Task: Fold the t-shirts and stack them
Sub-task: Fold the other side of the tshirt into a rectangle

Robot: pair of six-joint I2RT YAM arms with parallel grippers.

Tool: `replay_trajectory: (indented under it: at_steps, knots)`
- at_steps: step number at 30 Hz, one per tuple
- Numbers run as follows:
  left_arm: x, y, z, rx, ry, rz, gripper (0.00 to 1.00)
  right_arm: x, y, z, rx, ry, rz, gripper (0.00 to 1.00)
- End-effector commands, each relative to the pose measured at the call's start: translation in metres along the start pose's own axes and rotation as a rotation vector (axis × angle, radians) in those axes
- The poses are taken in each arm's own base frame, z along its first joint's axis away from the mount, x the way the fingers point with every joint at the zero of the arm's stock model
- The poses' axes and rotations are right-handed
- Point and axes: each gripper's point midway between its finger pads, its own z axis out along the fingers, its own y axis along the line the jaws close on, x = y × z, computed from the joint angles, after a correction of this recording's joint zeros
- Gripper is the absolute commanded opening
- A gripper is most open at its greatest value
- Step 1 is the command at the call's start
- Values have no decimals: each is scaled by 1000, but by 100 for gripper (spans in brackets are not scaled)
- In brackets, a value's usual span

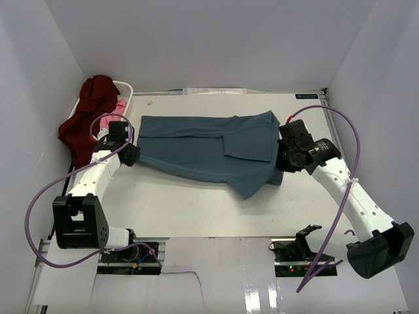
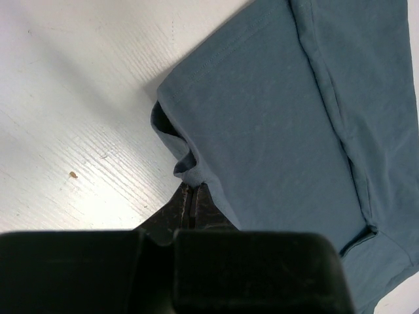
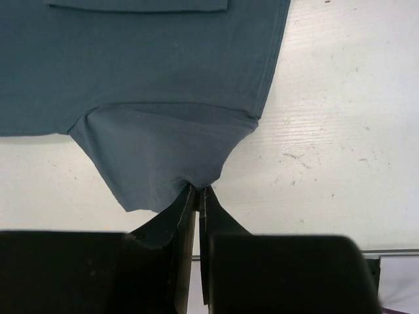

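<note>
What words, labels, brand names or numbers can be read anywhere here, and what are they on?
No text can be read in any view.
A small dark label at the far right edge of the table: too small and blurred to read.
The teal-blue t-shirt: plain, with no print or tag showing.

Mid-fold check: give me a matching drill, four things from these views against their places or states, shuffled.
1. teal t-shirt
2. maroon t-shirt
3. pink t-shirt
4. right pincer

A. draped over the laundry basket rim
B. shut on teal cloth
C. lying on the table
D. peeking out beside the maroon cloth at the basket

Pairs: 1-C, 2-A, 3-D, 4-B.
</note>
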Motion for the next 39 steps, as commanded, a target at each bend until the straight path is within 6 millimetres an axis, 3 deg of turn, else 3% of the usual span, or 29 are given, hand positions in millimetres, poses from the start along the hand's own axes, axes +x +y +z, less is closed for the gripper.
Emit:
replay_trajectory:
  at_steps: [1, 12, 22, 24, 30, 39]
  knots:
    - [-5, -3, -3, 8, -12, -17, 0, -24, -5, -11, 17, -64, -6, 8]
    - [6, 14, 4, -32, 1, -29, 0, -54, -22, -9, 24, -116, 12, 8]
    - [-7, 0, 8, -29, -30, -40, 0, -85, -19, 10, 3, -139, 9, 8]
    - [-22, 1, 13, -43, -50, -68, 0, -89, -18, 14, 1, -141, 6, 8]
    - [-36, -15, 21, -44, -63, -74, 0, -103, -19, 24, 1, -144, 10, 8]
    - [-39, -30, 32, -41, -34, -81, 0, -121, -15, 35, -6, -136, 13, 8]
